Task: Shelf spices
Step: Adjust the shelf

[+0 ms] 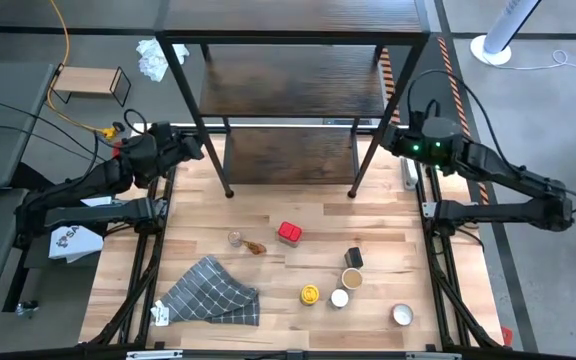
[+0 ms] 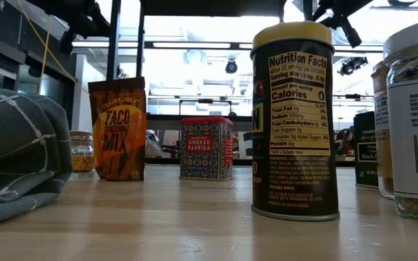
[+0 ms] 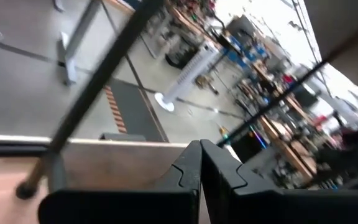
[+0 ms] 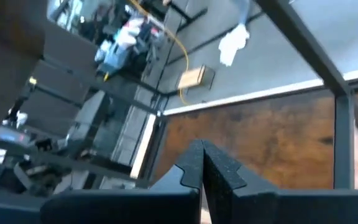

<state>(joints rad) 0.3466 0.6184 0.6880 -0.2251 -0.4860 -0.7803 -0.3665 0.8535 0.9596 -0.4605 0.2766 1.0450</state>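
Spices (image 1: 340,280) scattered lower centre of the high view, near the table's front edge (image 1: 298,345); shelf (image 1: 293,95) upper centre, bare boards between. Left gripper (image 1: 196,148) and right gripper (image 1: 388,142) closed, empty, flanking the shelf legs.

My matt black fingers (image 3: 197,171) frame a shelf (image 1: 293,95) of dark, grained wood boards on thin black metal. The table (image 1: 268,200) is pale, smooth wood. A soft checked cloth (image 1: 211,292) lies by a glossy red tin (image 1: 289,233) and a yellow-lidded dark printed canister with a metal bottom rim.
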